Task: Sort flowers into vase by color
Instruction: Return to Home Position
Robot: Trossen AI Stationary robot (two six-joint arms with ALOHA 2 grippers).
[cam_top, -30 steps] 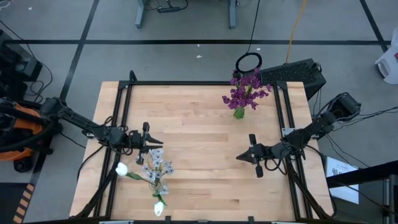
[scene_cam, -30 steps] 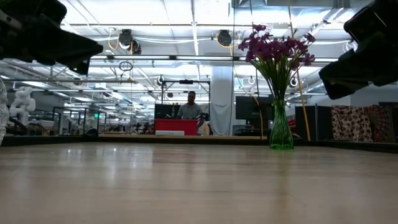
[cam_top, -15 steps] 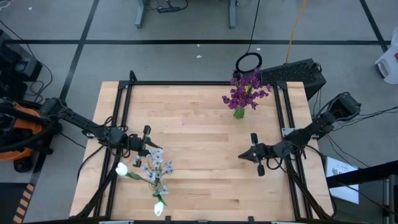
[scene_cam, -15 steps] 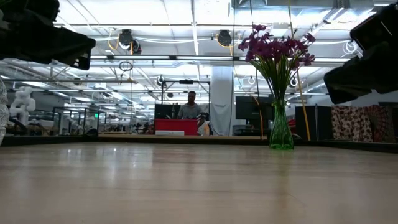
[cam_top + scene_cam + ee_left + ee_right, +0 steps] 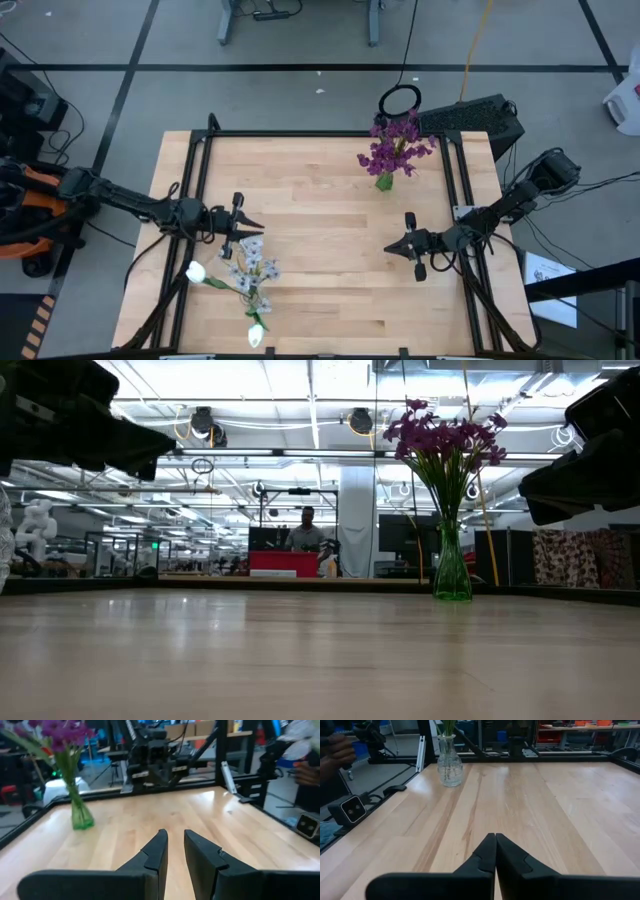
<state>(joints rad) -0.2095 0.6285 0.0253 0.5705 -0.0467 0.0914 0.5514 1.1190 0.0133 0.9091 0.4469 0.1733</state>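
Flowers (image 5: 395, 148) by far edge; left jaws, right jaws inboard, apart

Place: robotics lab inside a large industrial hall
Floor: grey concrete floor (image 5: 300, 90) with dark tape lines and a loose cable (image 5: 408, 50)
Bench: butcher-block table (image 5: 320, 210) in a black metal frame (image 5: 300, 133), a robot arm (image 5: 130, 203) at each side
Ceiling: exposed beams, strip lights (image 5: 250, 400)
Background: person (image 5: 306, 530) behind a red counter (image 5: 283, 564), racks of equipment

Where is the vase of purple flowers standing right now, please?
In the high view, the vase of purple flowers stands near the table's far edge on the right side, beyond the right gripper.
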